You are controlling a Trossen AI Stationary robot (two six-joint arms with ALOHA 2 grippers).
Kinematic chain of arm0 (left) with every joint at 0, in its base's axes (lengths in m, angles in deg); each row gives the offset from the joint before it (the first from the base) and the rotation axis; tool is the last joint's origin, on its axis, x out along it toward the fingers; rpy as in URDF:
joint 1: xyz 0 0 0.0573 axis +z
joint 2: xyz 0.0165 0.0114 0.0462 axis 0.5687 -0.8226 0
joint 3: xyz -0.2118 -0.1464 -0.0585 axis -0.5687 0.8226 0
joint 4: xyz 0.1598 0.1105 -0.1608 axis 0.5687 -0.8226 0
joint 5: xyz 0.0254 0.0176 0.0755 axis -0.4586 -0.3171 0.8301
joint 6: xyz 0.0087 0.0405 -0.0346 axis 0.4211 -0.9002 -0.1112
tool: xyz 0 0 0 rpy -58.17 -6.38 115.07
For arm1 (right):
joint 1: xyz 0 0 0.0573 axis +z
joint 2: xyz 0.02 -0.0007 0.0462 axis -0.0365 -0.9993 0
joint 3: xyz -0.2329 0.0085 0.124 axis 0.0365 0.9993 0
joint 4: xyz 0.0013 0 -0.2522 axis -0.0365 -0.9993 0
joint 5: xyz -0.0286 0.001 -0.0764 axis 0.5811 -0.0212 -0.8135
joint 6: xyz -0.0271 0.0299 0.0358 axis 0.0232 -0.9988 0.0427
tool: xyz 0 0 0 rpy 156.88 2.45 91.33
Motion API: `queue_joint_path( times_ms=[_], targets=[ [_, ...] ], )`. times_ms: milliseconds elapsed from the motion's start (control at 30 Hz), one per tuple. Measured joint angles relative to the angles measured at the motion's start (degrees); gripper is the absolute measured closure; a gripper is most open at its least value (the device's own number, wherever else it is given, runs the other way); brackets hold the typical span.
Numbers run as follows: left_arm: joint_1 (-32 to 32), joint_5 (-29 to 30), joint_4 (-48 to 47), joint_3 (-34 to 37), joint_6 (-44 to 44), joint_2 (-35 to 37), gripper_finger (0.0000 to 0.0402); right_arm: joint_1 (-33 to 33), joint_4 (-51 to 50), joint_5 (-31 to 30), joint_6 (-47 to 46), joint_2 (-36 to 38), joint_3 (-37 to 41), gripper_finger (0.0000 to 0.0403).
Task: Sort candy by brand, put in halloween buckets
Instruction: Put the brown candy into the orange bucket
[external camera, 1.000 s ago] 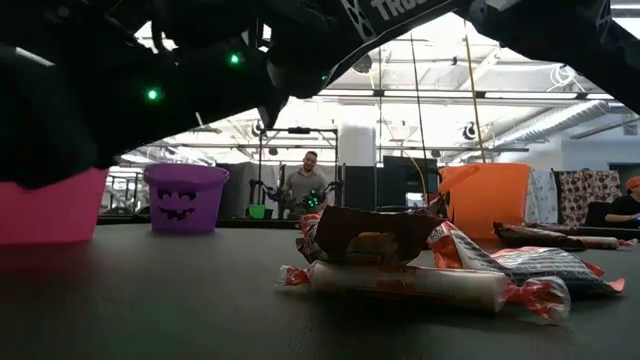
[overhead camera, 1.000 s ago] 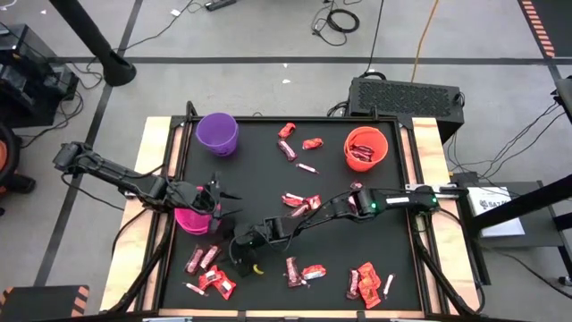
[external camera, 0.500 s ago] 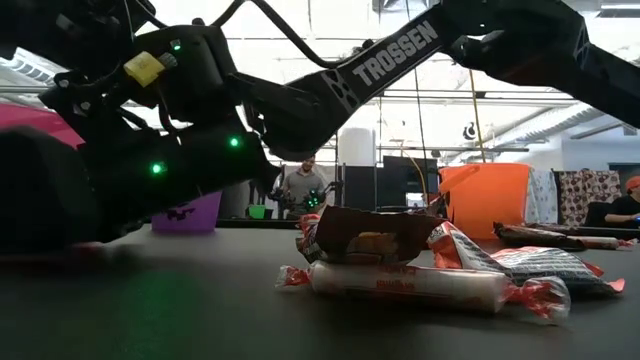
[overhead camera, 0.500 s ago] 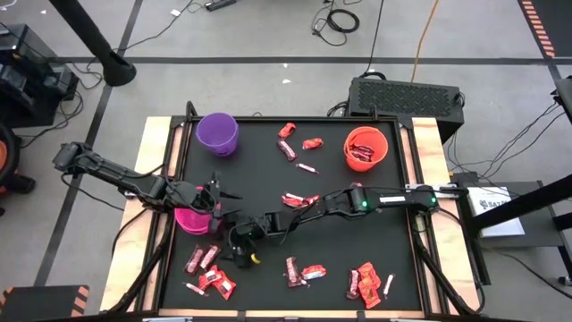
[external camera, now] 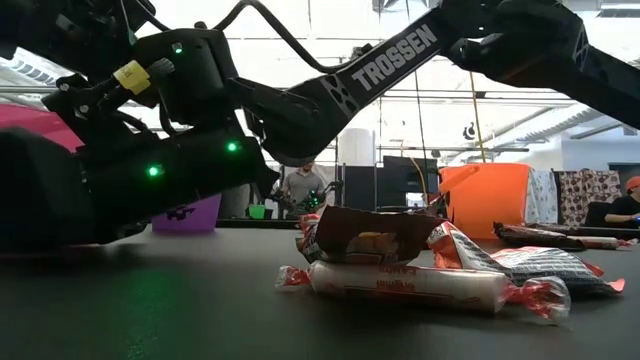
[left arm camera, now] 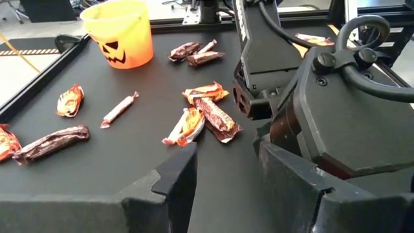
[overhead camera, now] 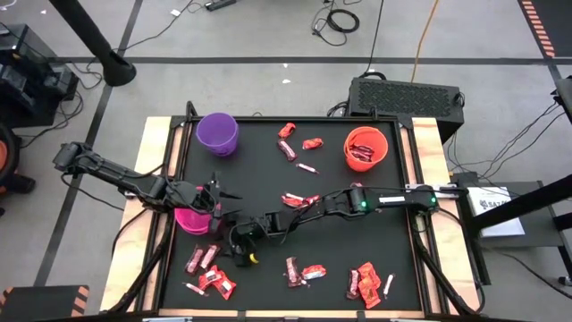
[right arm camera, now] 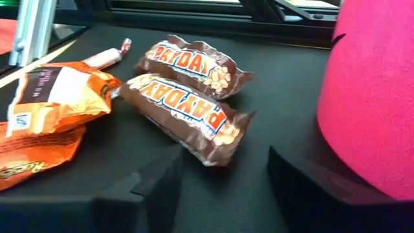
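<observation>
My right gripper (overhead camera: 230,252) (right arm camera: 223,162) is open and low over the table, just right of two brown PayDay bars (right arm camera: 187,113) (overhead camera: 201,258) that lie flat on the mat. Its fingers stand short of the bars and touch nothing. Orange packets (right arm camera: 52,97) lie beside the bars. The magenta bucket (overhead camera: 189,220) (right arm camera: 375,97) stands close beside this gripper. My left gripper (overhead camera: 223,203) (left arm camera: 223,155) is open and empty by the magenta bucket's right rim. The purple bucket (overhead camera: 217,132) and the orange bucket (overhead camera: 365,148) (left arm camera: 119,32) stand upright near the far edge.
More candy lies mid-table (overhead camera: 299,200) (left arm camera: 204,120), near the far edge (overhead camera: 295,143) and along the near edge (overhead camera: 366,283). My right arm (overhead camera: 357,201) stretches across the table's middle. A raised rim (overhead camera: 179,161) frames the mat. People show in the room behind.
My right gripper has gone down to just above the table and a little toward the table's left edge, closer to the two brown bars and the magenta bucket. My left arm has kept still. No candy has moved.
</observation>
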Motion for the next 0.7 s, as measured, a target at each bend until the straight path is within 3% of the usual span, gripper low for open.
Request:
queue_joint_path(
  times_ms=[333,433,567,700],
  targets=[
    [0.0,0.0,0.0,0.0,0.3,0.0,0.0226,-0.8,-2.0,-0.3,-0.1,0.2,0.0,0.0382],
    [0.0,0.6,0.3,0.0,0.5,0.0,0.0226,-0.9,-4.0,-0.2,-0.1,0.9,0.0,0.0394],
    [0.4,5.1,1.2,-0.6,0.9,0.0,0.0226,-1.0,-15.6,-0.2,1.6,5.0,0.0,0.0401],
    [2.2,7.8,-7.5,-4.8,1.9,0.0,0.0226,-1.1,-28.1,-2.4,5.2,10.1,0.2,0.0402]
  ],
)
